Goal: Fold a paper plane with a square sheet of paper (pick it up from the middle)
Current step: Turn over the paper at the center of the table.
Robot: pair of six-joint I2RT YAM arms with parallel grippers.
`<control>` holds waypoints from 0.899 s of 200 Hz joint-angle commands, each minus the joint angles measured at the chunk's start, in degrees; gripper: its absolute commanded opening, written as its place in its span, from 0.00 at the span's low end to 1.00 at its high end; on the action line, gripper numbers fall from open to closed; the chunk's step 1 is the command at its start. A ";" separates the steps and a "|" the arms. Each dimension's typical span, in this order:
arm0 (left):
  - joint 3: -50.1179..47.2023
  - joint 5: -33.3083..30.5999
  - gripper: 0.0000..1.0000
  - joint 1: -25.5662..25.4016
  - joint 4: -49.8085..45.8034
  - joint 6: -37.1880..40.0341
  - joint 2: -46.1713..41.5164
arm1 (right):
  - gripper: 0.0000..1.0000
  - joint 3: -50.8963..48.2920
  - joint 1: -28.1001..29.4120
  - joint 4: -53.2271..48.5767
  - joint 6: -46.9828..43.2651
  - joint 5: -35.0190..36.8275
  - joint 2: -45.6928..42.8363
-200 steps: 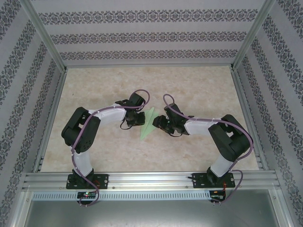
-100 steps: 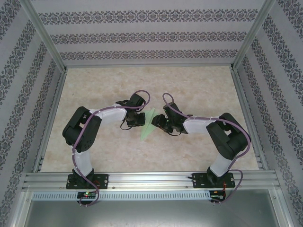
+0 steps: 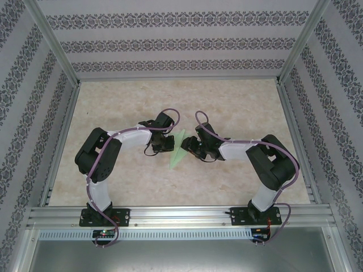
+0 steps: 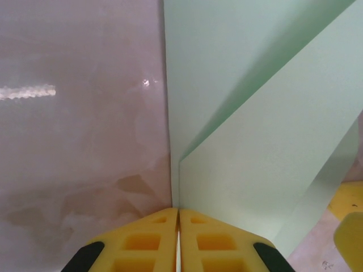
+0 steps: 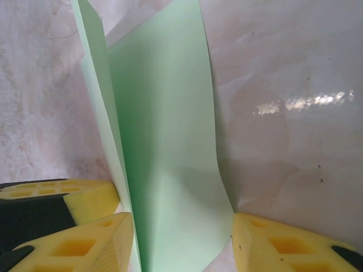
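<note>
**Edge Pinned, One Wing Straddled**

Finds the paper plane (image 3: 178,152) near the middle of the surface (image 3: 238,102), well apart from every edge, set between the two arms with its point toward the near edge. Reads from above as a narrow green dart, yet up close shows wings loose and standing, not pressed flat.

Clenches the left gripper (image 4: 178,218) on the paper's left outer edge, yellow pads together with only the thin paper between. Probably serves as an anchor: fixes that edge so that the other side can be worked without the light paper sliding on the glossy surface.

Leaves the right gripper (image 5: 182,226) released, jaws parted to either side of one wing, with the flap lying between the pads and not squeezed. Cannot tell whether either pad brushes the flap's edge. Looks like a readying to press or crease that wing against the spine.

Brings both grippers in from opposite sides, close together at the wider rear half. Suits a fold needing one hold and one push.

Judged late in the task: main folds made, wing shaping not yet done. Calls for a slow, light next move. Risks tearing the paper, or dragging it out of the left pinch, if pulled sideways.
</note>
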 commanded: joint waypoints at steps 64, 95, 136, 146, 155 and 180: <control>-1.11 3.14 0.11 -0.54 1.47 0.35 1.37 | 0.55 -4.99 -0.68 16.90 2.30 -4.53 -0.63; -1.46 3.43 0.11 -0.52 2.03 -0.28 0.99 | 0.59 -7.24 -0.62 19.53 0.03 -4.75 -2.67; -2.25 3.77 0.10 -0.53 3.00 -1.01 0.43 | 0.64 -6.84 -0.41 21.35 -4.52 -5.14 -3.15; -2.51 3.77 0.10 -0.56 3.29 -1.21 0.05 | 0.64 -6.47 -0.66 20.53 -4.87 -4.45 -2.97; -2.69 3.73 0.10 -0.58 3.40 -1.37 -0.18 | 0.64 -5.54 -0.96 19.41 -5.39 -5.14 -2.23; -2.87 3.64 0.10 -0.53 3.70 -1.88 -0.35 | 0.65 -4.72 -0.90 19.27 -6.26 -5.49 -1.24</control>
